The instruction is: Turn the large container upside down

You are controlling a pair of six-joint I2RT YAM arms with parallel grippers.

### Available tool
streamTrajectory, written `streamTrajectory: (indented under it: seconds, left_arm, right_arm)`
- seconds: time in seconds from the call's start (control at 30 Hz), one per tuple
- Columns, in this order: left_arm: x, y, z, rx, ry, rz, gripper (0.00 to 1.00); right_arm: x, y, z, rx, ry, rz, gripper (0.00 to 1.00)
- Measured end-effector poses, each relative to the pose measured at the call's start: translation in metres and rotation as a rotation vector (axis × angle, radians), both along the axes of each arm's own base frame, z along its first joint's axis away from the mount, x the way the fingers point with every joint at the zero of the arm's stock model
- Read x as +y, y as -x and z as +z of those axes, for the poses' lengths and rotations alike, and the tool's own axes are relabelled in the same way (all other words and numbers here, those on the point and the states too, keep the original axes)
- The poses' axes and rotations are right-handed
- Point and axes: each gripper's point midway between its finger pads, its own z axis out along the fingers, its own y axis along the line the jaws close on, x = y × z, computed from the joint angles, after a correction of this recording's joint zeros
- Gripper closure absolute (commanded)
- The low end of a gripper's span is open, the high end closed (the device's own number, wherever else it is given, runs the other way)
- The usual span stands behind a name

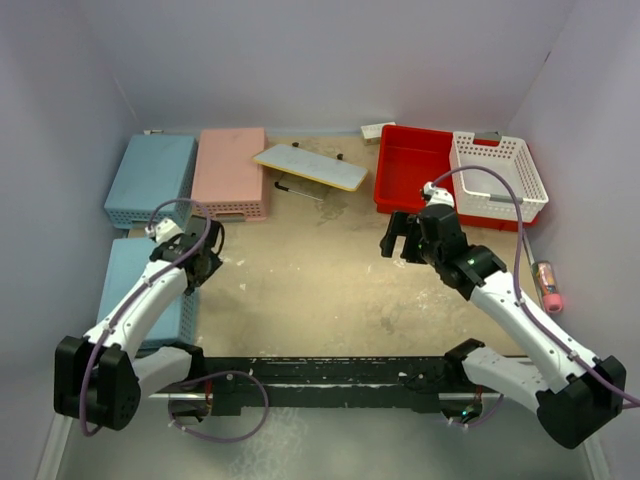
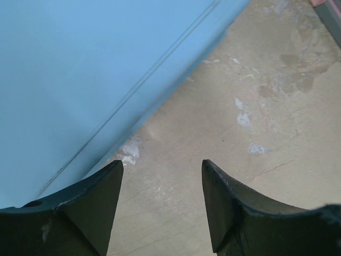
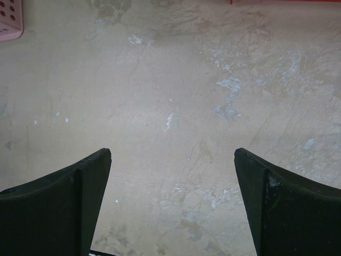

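- Baskets fill the left side: the far light-blue basket [image 1: 150, 180] lies bottom up, and the near light-blue basket [image 1: 135, 285] [image 2: 80, 80] lies partly under the left arm.
- The left pincer [image 1: 203, 255] [image 2: 162, 165] hangs over the bare bench [image 1: 320, 290] just beside the near light-blue basket's edge, released, with nothing between its fingers.
- The pink basket [image 1: 232, 172] sits bottom up just right of the far light-blue basket.
- A cream board [image 1: 310, 167] lies askew at the far middle.
- The right pincer [image 1: 400, 238] [image 3: 173, 152] hovers over bare bench, spread wide and empty.
- The large red bin [image 1: 412, 165] stands at the far right, open side up, apart from the right pincer.
- A white perforated basket [image 1: 497, 177] rests over the bin's right half.
- A pink cylinder [image 1: 548, 285] lies by the right wall.
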Motion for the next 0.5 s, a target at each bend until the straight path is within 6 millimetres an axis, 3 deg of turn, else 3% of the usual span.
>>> streamTrajectory:
  seconds: [0.2,0.3,0.43,0.5]
  left_arm:
    - [-0.011,-0.016,0.016,-0.013,0.027,-0.074,0.43]
    - [-0.028,-0.02,0.015,-0.019,0.098,-0.145,0.42]
    - [-0.041,-0.016,0.008,-0.005,0.123,-0.189,0.41]
    - [-0.036,-0.01,0.003,0.019,0.106,-0.175,0.41]
  right_arm:
    - [-0.007,0.002,0.015,-0.058,-0.005,-0.016,0.0]
    - [-0.01,0.003,0.018,-0.075,-0.006,-0.025,0.0]
    - [-0.011,0.005,0.014,-0.069,-0.003,-0.026,0.0]
    - [-0.011,0.005,0.013,-0.065,0.0,-0.027,0.0]
